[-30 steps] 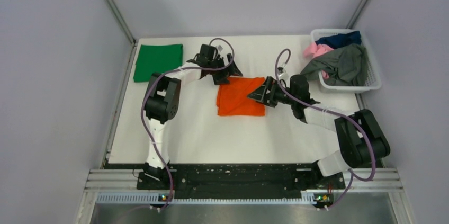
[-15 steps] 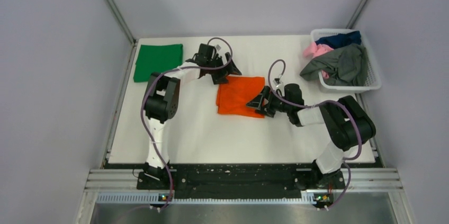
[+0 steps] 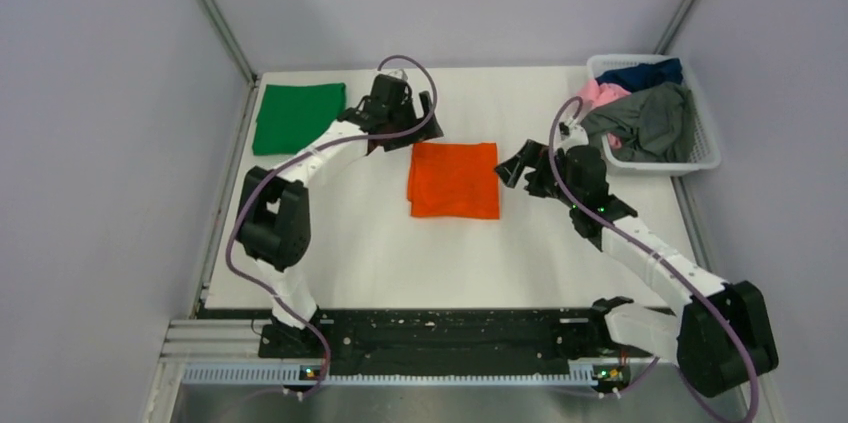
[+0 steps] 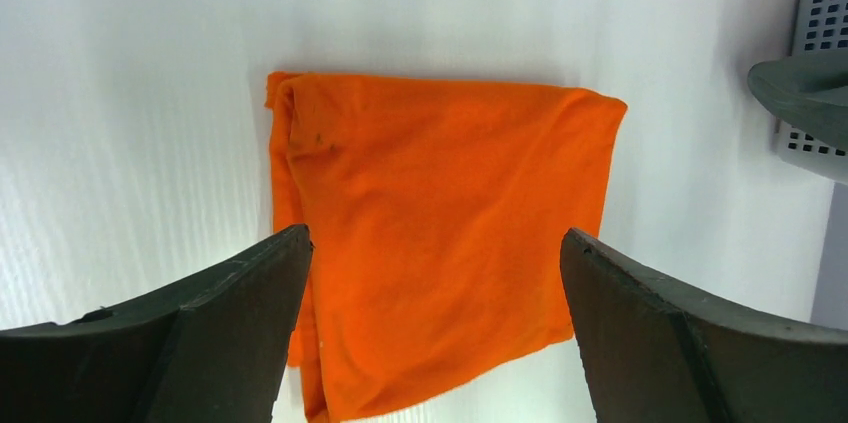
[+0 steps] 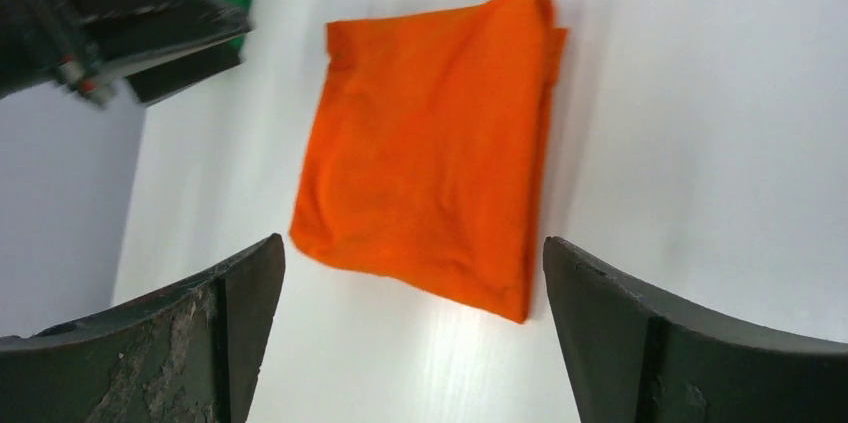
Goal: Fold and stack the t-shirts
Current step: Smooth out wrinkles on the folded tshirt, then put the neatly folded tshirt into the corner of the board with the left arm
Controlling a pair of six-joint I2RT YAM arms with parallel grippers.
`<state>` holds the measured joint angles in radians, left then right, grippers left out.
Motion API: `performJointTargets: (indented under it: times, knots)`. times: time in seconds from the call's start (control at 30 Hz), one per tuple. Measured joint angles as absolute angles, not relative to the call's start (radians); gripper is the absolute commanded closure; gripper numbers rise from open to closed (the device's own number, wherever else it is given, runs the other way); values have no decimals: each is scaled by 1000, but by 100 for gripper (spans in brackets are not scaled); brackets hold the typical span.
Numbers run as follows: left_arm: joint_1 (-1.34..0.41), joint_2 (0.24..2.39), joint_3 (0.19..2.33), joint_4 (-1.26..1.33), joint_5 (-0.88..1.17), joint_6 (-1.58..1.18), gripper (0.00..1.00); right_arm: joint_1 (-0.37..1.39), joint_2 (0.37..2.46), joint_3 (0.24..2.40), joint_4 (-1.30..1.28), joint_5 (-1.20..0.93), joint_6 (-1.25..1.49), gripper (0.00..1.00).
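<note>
From overhead, the orange t-shirt (image 3: 454, 180) lies folded mid-table. The left gripper (image 3: 408, 126) and right gripper (image 3: 522, 165) sit either side of it, both spread wide and holding nothing. The green t-shirt (image 3: 297, 117) is folded at the far left. The other shirts in the basket (image 3: 706, 148) are tangled, so I can't count them.

Left wrist view: there are loose stacked edges along one side. My guess is a pinch that catches only the top layer would flop the fold open. A grey shape at the frame edge is cut off.

Right wrist view: blurry, so the layers are hard to read.
</note>
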<state>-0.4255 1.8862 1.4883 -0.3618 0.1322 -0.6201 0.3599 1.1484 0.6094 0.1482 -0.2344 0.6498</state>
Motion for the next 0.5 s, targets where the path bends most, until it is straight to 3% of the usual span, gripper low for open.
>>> performJointTargets:
  times: [0.17, 0.5]
  knots:
    - [-473, 1807, 1444, -399, -14, -622, 4, 360, 1034, 589, -9, 33, 601, 1]
    - [-481, 2025, 1474, -476, -89, -629, 20, 360, 879, 457, -119, 264, 595, 1]
